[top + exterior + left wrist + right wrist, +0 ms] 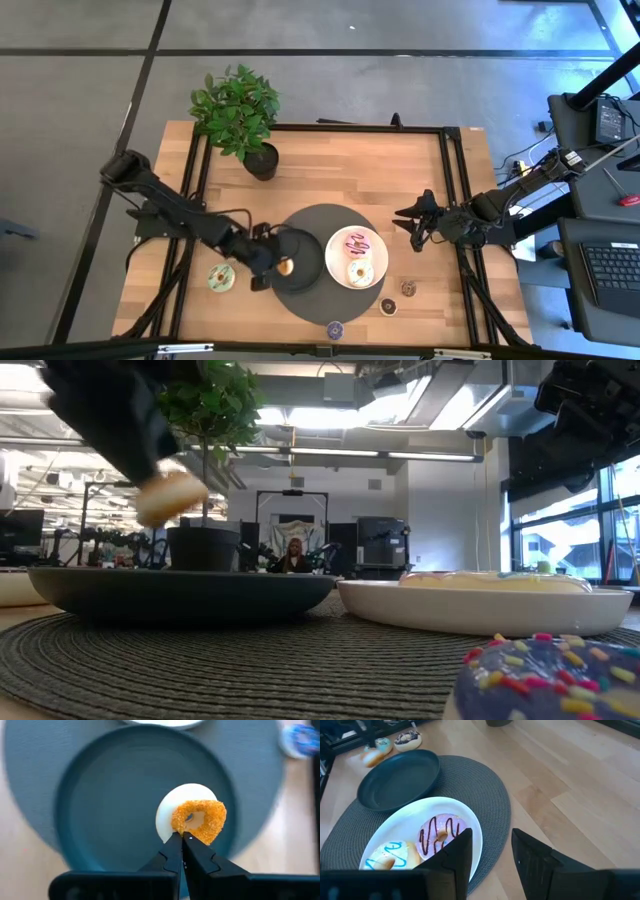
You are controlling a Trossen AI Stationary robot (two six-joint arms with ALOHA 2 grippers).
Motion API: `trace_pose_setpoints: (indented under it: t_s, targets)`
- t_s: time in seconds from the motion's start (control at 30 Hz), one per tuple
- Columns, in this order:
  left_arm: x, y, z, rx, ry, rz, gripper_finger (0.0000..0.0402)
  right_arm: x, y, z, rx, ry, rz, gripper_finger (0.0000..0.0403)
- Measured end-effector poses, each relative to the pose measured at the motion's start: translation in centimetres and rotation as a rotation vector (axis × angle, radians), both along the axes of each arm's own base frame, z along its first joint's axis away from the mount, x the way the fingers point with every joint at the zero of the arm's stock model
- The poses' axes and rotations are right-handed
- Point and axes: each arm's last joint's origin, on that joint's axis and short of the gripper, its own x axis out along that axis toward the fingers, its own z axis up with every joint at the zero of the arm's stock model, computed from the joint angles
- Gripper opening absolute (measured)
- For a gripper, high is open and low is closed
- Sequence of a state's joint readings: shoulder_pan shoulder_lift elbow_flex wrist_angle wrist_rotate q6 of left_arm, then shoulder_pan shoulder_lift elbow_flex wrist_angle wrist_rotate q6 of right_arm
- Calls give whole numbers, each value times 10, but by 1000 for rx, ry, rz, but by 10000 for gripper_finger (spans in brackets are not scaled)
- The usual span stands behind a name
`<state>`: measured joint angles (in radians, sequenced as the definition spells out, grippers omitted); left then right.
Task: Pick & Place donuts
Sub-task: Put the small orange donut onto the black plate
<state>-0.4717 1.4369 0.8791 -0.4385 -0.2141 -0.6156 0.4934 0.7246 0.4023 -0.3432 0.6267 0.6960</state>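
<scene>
the left gripper (182,836), fingers pinched shut on the small orange ring donut's (199,821) rim at six o'clock, carries it easily; it looks light and crumbly.

In the high view the round placemat (330,262) lies at lower centre of the surface (340,165), with the potted plant (240,115) above it toward the upper left. On the mat the dark plate (300,258) sits left of the white plate (354,258), rims nearly touching. Two iced donuts lie on the white plate, one (357,243) above the other (360,272). The left claw (277,266) holds a mini donut (285,266) over the dark plate's left part. Another donut (221,278) lies on the surface left of the mat. Three minis sit lower right: one (335,328) at the mat's bottom edge, one (388,306) beside its right edge, one (408,288) farther right (clear of the mat). The right claw (416,227) hangs right of the white plate.
</scene>
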Motion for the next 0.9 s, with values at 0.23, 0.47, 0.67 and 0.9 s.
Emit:
trace_pose_setpoints:
  t_s: [0.23,0.47,0.67,0.9]
  targets:
    - [16,28,-9,-118,67,159,5,0,0,0,-3,-2,-5,139]
    - [22,48,-9,-139,72,230,3,0,0,0,-3,-3,-6,139]
    - [24,51,-17,-182,130,215,4,0,0,0,-3,-2,-7,139]
    - [29,52,-29,-177,174,239,9,3,1,-4,-17,23,-7,139]
